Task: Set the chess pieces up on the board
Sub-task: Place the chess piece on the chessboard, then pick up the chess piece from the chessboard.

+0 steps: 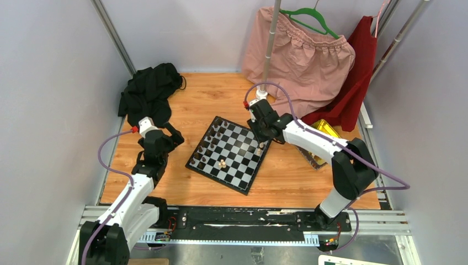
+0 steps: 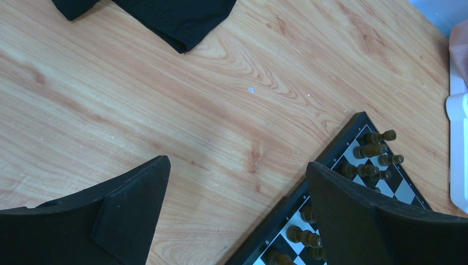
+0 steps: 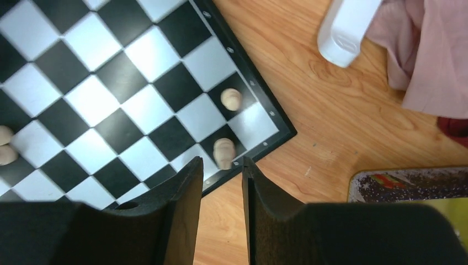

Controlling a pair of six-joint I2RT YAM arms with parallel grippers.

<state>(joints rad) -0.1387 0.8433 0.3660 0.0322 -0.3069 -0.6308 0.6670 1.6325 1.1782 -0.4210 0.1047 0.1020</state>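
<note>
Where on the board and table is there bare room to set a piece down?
Free: the middle squares of the board, bar one cream pair, between the dark pieces along its left edge and the cream pieces at its right corner; also the wood between black cloth and board. Crowded: that left edge.

Lab robot cell, alu frame [image 1: 381, 219], grey panels [image 1: 49, 83]

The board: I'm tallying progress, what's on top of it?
Dark pieces crowd the board's left edge; cream pieces stand mid-board, two more near the right corner. The right arm hides squares beneath it.
</note>
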